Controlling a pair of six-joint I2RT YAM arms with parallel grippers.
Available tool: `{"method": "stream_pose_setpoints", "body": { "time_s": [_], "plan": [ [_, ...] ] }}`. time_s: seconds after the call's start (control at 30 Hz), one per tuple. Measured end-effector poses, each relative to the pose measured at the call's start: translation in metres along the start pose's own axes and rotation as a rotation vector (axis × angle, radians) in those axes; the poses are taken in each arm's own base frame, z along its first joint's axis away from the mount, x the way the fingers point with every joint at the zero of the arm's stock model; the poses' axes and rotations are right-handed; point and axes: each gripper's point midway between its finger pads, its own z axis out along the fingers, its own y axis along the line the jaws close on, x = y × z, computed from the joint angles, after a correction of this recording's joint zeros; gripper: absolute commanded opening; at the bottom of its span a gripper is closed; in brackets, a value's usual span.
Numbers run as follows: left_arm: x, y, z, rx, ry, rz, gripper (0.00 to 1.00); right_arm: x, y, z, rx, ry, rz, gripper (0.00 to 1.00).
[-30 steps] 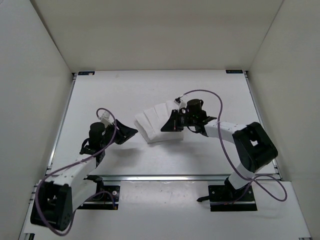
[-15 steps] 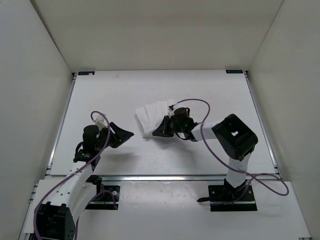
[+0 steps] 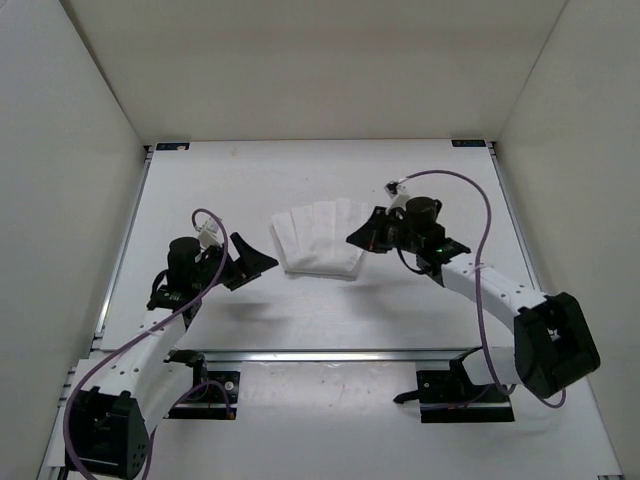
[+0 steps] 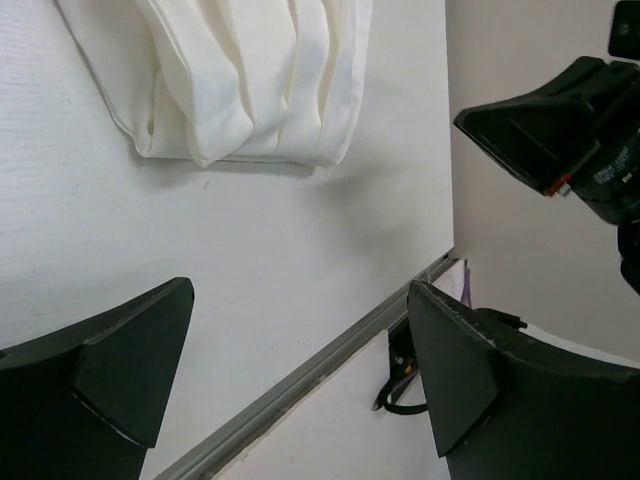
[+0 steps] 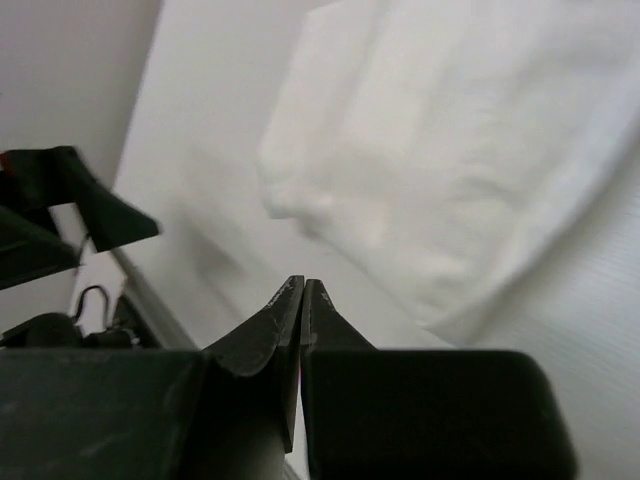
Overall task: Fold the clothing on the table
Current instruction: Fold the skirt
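The clothing (image 3: 318, 240) is lying folded mid-table, between the grippers. The left gripper (image 3: 258, 258) is hanging just left of it, jaws spread wide. The right gripper (image 3: 352, 238), fingers pressed together, is hovering at its right edge, its white lettering too small to read. The table (image 3: 200, 190) is stretching bare around them.

Top camera looks down; both wrist cameras closely share the clothing (image 3: 318, 240).

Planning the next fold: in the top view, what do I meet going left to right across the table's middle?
left end effector → clothing → right end effector
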Motion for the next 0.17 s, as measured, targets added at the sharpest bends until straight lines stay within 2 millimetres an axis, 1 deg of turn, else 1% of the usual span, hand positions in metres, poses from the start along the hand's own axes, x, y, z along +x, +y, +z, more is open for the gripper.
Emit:
{"method": "stream_pose_setpoints", "body": {
  "time_s": [0.07,0.13,0.17],
  "plan": [
    [0.000,-0.001,0.001,-0.018,0.005,0.036,0.99,-0.002,-0.026,-0.014,0.067,-0.013,0.004,0.00],
    [-0.003,-0.003,0.000,-0.031,-0.002,0.077,0.99,0.005,-0.055,-0.026,0.146,0.001,0.020,0.00],
    [-0.005,-0.004,-0.001,-0.035,-0.006,0.093,0.99,0.011,-0.065,-0.029,0.178,0.020,0.027,0.03]
  ]
}}
